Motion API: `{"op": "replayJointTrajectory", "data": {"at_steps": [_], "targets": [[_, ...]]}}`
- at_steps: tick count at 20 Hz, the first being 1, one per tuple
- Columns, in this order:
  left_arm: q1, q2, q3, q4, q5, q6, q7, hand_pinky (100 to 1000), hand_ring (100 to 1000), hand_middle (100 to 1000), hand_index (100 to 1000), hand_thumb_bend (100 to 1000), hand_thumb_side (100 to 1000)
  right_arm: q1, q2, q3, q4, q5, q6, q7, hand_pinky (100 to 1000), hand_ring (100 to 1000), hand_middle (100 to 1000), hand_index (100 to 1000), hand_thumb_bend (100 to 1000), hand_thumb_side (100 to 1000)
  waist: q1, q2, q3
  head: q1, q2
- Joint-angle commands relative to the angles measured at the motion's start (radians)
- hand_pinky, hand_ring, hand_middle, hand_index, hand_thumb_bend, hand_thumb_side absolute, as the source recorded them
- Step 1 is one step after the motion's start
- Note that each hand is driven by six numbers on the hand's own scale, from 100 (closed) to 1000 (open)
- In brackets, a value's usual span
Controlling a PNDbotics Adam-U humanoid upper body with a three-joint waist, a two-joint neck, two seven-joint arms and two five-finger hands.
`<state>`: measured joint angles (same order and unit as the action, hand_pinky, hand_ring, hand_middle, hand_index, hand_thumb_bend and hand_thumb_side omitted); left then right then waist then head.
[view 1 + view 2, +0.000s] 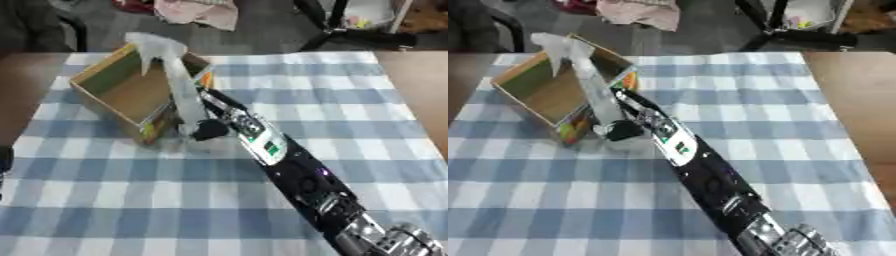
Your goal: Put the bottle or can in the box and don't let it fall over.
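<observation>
A blue-checked cloth covers my worktop (367,100). My right hand (208,127) curls round the clear bottle (179,85), tilted over the box (109,87) wall, ready to stand it inside.

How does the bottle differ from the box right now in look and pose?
The bottle is tall, slim and pale, see-through; the box is low, wide and brown cardboard. The bottle is held off the table, tilted steeply over the box wall, with the right robot hand around it; the box sits open-topped, untouched. Only the box is on the checked tablecloth.
</observation>
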<state>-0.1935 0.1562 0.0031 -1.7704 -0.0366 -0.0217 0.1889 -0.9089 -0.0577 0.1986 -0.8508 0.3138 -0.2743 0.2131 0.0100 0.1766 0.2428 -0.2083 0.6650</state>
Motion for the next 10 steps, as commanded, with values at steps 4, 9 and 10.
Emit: {"op": "replayJointTrajectory", "data": {"at_steps": [4,9,10], "targets": [[-0.009,0.004,0.003,-0.019,0.004,-0.002,0.000,1000,1000,1000,976,772,634,-0.005,-0.004,-0.011,-0.005,0.020,0.018,-0.092,885,650,342,444,100,100,0.001,-0.014,-0.003,0.002,-0.015],[-0.006,0.006,0.011,-0.020,0.003,-0.002,0.007,1000,1000,1000,976,771,636,-0.009,-0.032,-0.015,-0.020,-0.020,0.042,-0.163,865,576,271,393,100,100,0.001,-0.015,-0.010,0.008,-0.012],[-0.005,0.007,0.012,-0.020,0.003,-0.002,0.009,1000,1000,1000,976,771,636,-0.011,-0.039,-0.015,-0.025,-0.032,0.048,-0.167,863,575,267,390,100,100,0.001,-0.016,-0.012,0.009,-0.010]]}}
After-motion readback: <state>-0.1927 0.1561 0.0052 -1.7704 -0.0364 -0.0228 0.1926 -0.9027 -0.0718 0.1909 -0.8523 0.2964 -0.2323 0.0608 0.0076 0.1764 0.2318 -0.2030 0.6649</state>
